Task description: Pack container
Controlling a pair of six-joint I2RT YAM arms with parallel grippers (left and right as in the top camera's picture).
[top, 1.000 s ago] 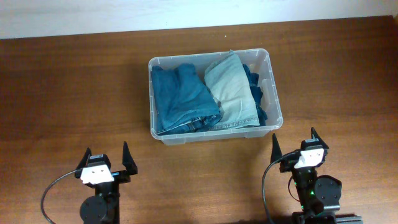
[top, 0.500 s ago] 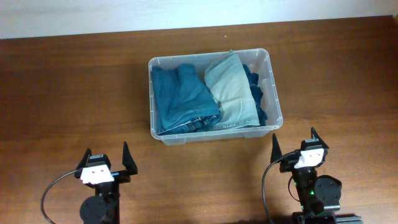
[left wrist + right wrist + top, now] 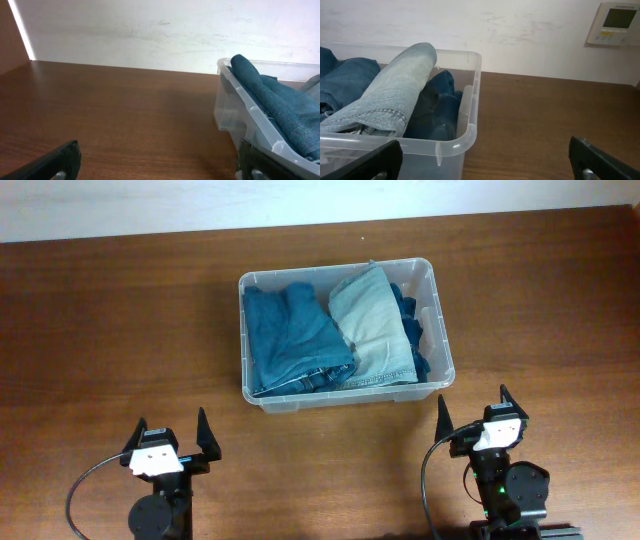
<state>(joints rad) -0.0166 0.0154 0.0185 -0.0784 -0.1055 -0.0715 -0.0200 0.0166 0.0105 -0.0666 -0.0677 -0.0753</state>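
Since both hands rest at the near edge of the worktop [image 3: 120,330], well apart from the container [image 3: 345,397], I judge the packing done or close to it. The left hand [image 3: 172,420] is spread wide and grips nothing; the right hand [image 3: 473,398] is likewise parted and empty. The container sits mid-worktop towards the far side, its long wall facing the arms, so each wrist camera catches one end of it.

It is a clear, thin-walled plastic bin with rounded corners and a rolled rim, and the cloth shows through its walls. Inside, folded garments lie side by side, probably packed that way to fill the width. Dark blue denim [image 3: 295,340] is at the left. Pale denim [image 3: 372,325] with a stitched hem is in the middle. A navy piece [image 3: 412,330] is tucked against the right wall. From the wrist views the folds bulge a little above the rim; being soft cloth, they would likely press down under a lid. The worktop is smooth brown wood grain
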